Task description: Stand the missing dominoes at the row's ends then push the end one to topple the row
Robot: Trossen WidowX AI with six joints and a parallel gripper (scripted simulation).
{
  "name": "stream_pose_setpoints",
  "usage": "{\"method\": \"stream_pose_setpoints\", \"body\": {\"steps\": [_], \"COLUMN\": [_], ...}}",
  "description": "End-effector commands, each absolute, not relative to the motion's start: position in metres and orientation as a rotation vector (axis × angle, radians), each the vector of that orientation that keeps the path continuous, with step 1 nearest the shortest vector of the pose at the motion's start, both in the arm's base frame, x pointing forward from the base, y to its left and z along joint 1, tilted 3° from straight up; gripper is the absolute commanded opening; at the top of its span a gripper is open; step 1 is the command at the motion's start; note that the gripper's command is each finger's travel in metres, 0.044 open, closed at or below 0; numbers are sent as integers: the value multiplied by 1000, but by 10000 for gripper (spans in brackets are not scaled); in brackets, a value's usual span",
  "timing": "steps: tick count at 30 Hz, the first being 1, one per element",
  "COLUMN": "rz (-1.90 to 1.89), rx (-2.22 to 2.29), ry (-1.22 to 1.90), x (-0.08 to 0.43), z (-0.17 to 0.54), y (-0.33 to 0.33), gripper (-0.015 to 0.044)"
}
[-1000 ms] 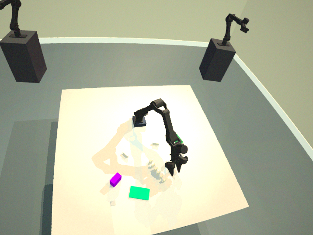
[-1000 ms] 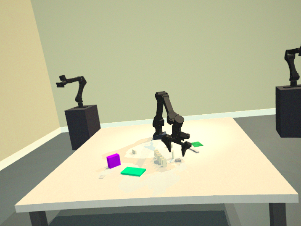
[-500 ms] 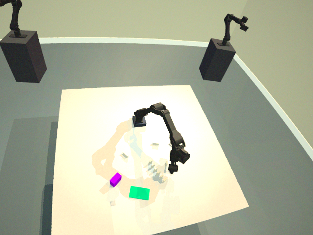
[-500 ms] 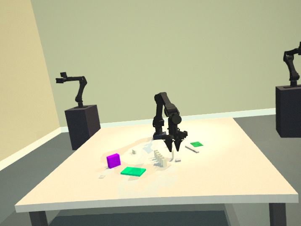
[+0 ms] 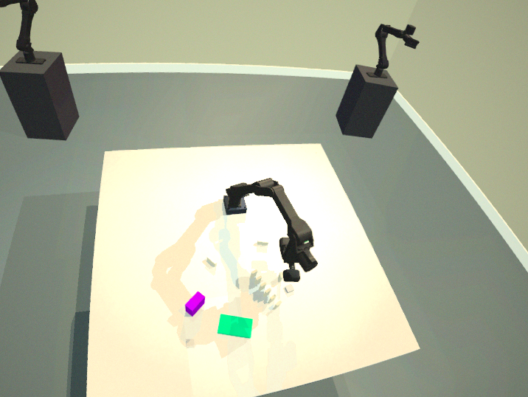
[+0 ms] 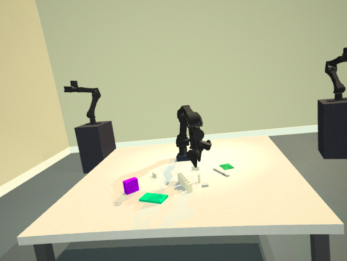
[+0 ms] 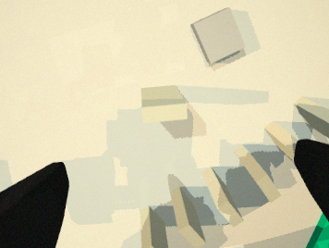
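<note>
Jaws [image 6: 197,165]: spread, black, tapered | row [image 6: 184,182] [image 7: 223,196]: slim cream slabs, upright | block [image 5: 195,303] [image 6: 131,185]: magenta, boxy | slab [image 5: 234,325] [image 6: 153,198]: green, flat

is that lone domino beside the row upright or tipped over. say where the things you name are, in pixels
Upright: the lone domino [image 6: 199,178] [image 7: 164,107] stands on its narrow end, tall and thin in the exterior view, apart from the row [image 6: 184,182] [image 7: 224,196].

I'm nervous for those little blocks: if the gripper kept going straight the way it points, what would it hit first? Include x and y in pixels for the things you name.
Probably the lone domino [image 5: 280,276] [image 6: 199,178] [image 7: 164,112], or the table [image 5: 141,178] [image 6: 238,207] [image 7: 92,46] beside it; how far down is unclear.
</note>
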State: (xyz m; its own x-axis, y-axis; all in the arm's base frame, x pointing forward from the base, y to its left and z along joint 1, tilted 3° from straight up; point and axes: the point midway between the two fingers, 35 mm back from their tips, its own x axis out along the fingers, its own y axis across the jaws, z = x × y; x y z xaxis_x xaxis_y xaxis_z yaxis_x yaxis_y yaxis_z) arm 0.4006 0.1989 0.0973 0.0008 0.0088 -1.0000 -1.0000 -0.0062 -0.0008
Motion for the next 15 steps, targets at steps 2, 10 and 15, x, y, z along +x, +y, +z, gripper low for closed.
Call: {"method": "stream_pose_setpoints", "body": {"steps": [2, 10, 15], "rz": [1234, 1234, 1234], "rx": [-1207, -1207, -1207], "ry": [1207, 1207, 1207], "x": [401, 398, 398], "z": [80, 33, 30], "y": [200, 200, 199], "gripper": [440, 440, 440]}}
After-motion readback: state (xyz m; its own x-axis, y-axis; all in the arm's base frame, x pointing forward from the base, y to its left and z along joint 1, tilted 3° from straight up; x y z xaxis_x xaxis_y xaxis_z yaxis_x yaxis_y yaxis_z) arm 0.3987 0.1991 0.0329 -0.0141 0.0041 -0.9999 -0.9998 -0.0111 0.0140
